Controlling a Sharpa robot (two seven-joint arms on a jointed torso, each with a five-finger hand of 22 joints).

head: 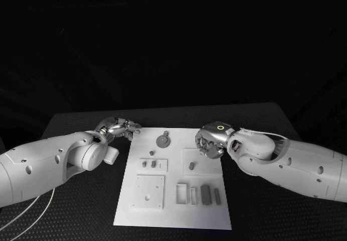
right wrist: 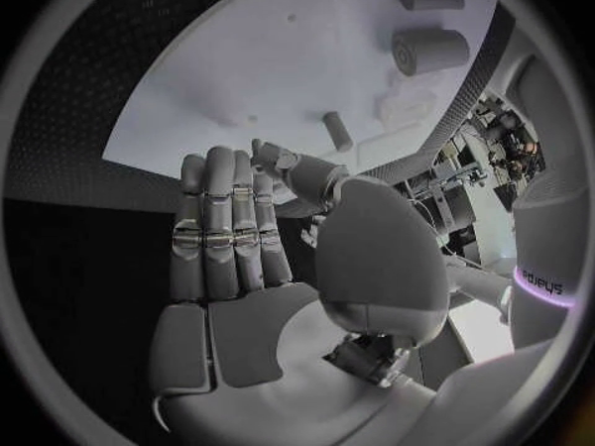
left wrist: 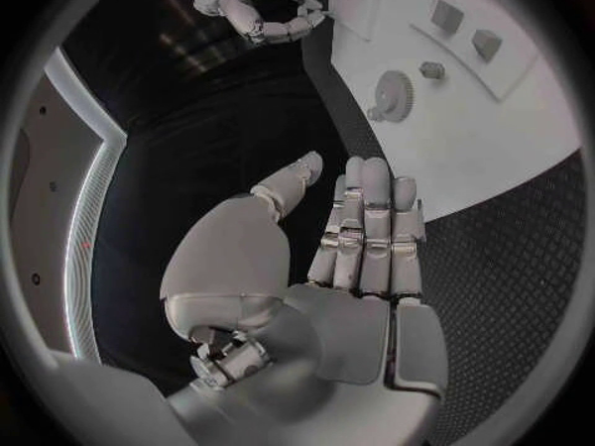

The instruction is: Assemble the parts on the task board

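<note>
Black surface (head: 87, 123) carries white board (head: 173, 213) with small parts. Left hand (head: 119, 128) hovers off its far-left corner, empty, fingers together. Right hand (head: 211, 143) over its right edge, also empty.

We find the left arm (head: 50, 163) entering low, its left hand (head: 119, 128) empty, fingers straight and side by side, thumb apart. We find the right arm (head: 289, 163) opposite, its right hand (head: 211, 140) likewise empty, fingers extended together, thumb angled inward. Both hands stand well apart.
</note>
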